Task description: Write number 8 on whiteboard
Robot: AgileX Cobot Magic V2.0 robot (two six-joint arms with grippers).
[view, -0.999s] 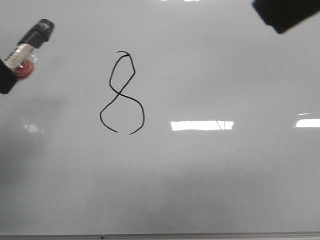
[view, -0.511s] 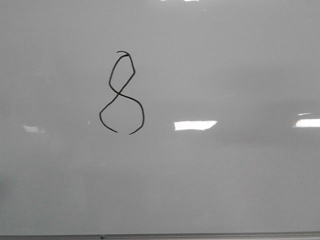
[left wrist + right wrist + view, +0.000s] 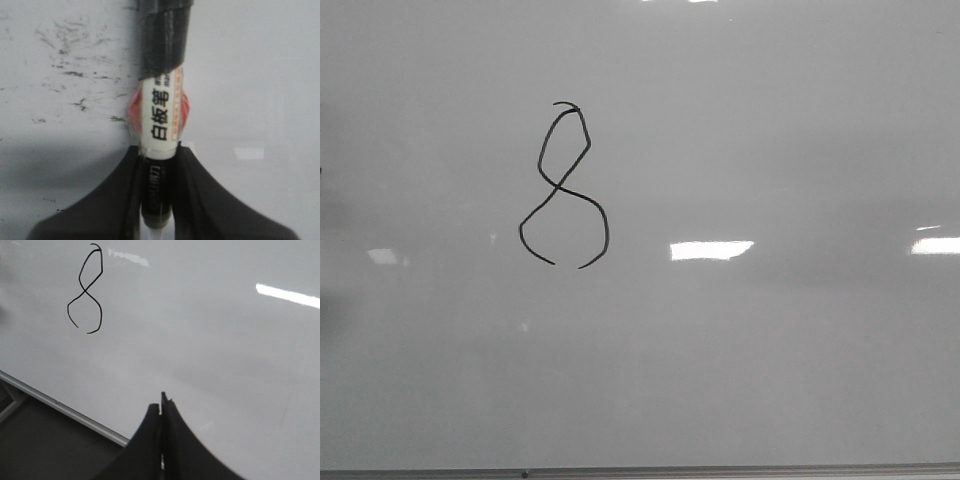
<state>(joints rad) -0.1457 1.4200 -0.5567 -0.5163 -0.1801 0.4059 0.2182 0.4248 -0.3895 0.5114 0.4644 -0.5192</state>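
A thin black number 8 [image 3: 563, 186] is drawn on the whiteboard [image 3: 770, 380], left of centre in the front view; its lower loop has a gap at the bottom. It also shows in the right wrist view [image 3: 86, 290]. Neither gripper shows in the front view. In the left wrist view my left gripper [image 3: 157, 160] is shut on a whiteboard marker [image 3: 161, 115] with a white label, a black cap end and a red band, held over the board. My right gripper [image 3: 161, 407] is shut and empty above the board, near its edge.
The board's grey edge strip [image 3: 640, 471] runs along the front and shows in the right wrist view [image 3: 65, 410] with dark floor beyond. Smudged old marks [image 3: 70, 75] lie on the board in the left wrist view. Bright light reflections [image 3: 710, 250] lie on the board.
Earlier the marker in my left gripper showed at the front view's left edge and my right gripper at its top right corner. Both have left that view. The 8 is unchanged.
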